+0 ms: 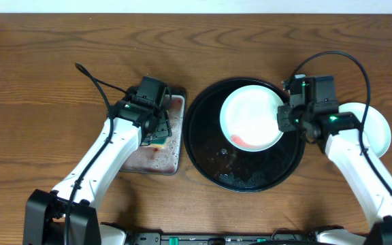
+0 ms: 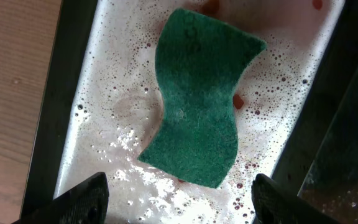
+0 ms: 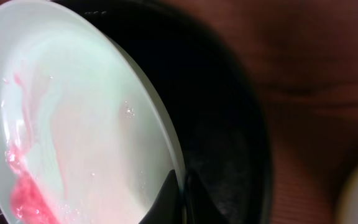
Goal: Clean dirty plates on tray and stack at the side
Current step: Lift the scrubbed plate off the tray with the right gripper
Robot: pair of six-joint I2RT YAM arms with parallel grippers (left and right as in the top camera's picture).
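My right pincer (image 1: 285, 117) pinches the rim of the sauce-smeared mint-white plate (image 1: 249, 112), held over the black tray (image 1: 206, 158); my left pincer (image 2: 182, 196) hangs wide open above the green sponge (image 2: 197, 106).

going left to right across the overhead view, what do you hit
sponge tray → black tray → smeared plate → right gripper on that plate's rim → side plate on the table
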